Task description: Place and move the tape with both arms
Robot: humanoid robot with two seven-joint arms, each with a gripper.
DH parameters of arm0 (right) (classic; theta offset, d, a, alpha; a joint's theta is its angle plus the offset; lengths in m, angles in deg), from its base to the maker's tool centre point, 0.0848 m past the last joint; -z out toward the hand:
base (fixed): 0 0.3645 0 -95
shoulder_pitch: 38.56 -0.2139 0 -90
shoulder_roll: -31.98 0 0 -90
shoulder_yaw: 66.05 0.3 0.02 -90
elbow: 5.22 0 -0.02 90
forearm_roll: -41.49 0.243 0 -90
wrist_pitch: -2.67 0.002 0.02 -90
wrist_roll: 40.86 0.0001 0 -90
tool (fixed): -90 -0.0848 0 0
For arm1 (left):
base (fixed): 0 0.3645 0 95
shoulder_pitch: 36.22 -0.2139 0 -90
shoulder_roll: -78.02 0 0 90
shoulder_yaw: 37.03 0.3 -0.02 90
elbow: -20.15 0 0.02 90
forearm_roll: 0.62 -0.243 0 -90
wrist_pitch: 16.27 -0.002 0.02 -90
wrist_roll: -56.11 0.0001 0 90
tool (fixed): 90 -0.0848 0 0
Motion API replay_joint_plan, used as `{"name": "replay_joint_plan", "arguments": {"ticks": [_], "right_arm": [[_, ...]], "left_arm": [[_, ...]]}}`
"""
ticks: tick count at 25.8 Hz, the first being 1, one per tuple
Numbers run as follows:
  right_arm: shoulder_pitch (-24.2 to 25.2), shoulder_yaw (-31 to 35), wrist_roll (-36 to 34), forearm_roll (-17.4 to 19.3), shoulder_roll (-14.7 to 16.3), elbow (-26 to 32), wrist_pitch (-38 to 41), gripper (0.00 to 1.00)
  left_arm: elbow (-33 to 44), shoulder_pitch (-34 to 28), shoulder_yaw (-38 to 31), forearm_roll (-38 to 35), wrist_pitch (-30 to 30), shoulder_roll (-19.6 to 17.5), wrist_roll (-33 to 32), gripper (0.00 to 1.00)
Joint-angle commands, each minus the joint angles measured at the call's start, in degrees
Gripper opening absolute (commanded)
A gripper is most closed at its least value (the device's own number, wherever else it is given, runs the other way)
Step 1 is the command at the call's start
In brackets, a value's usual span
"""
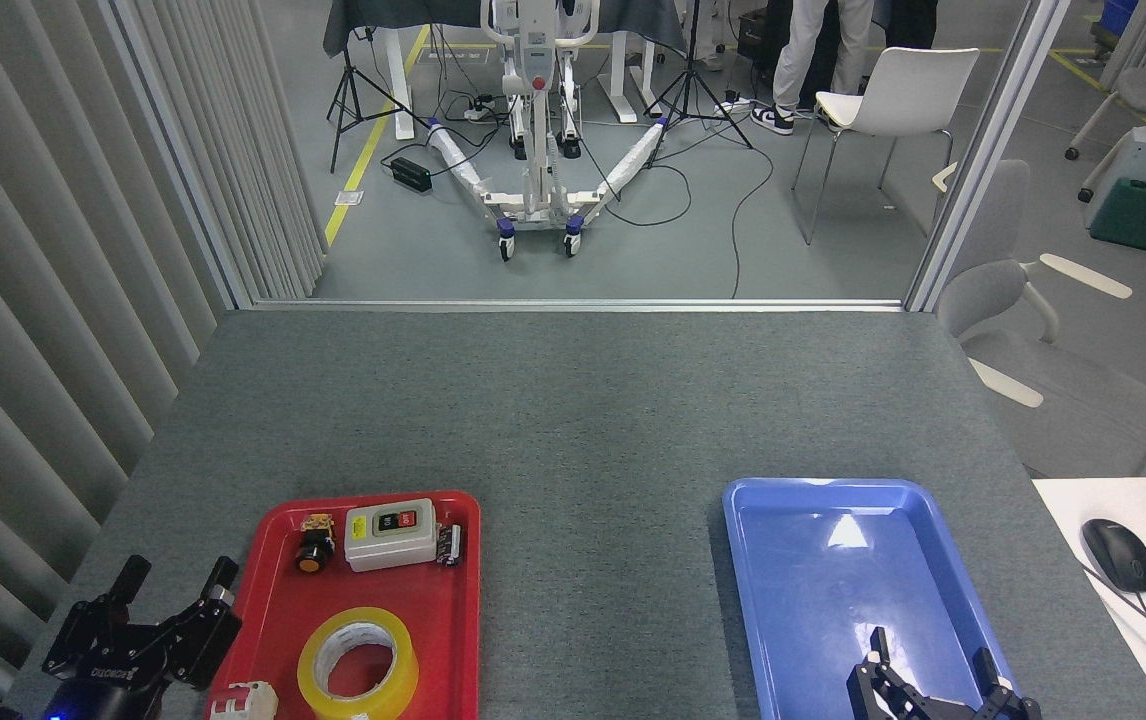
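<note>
The tape [358,664], a yellow translucent roll with a white core, lies flat in the near part of a red tray [453,640]. My left gripper [177,578] stands open just left of the red tray, its two black fingers pointing up, nothing between them. My right gripper [931,648] is open low over the near end of a blue tray [793,520], holding nothing. The two grippers are far apart, and the tape is closer to the left one.
In the red tray also sit a grey switch box [390,534], a black-and-orange button [313,550], a small dark part [448,545] and a white-red object [243,703]. A mouse [1118,555] and keyboard lie on a white desk at right.
</note>
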Motion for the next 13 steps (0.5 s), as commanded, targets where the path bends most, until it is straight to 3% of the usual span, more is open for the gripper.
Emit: {"name": "replay_joint_plan", "arguments": {"ticks": [1, 13], "right_arm": [[1.24, 2.62, 0.17, 0.53, 0.46, 1.03, 0.36, 1.00], [0.18, 3.76, 0.17, 0.53, 0.02, 1.38, 0.44, 1.00]], "left_arm": [[0.11, 0.05, 0.00, -0.05, -0.17, 0.05, 0.39, 1.00], [1.17, 0.14, 0.09, 0.13, -1.93, -0.39, -0.75, 1.00]]}}
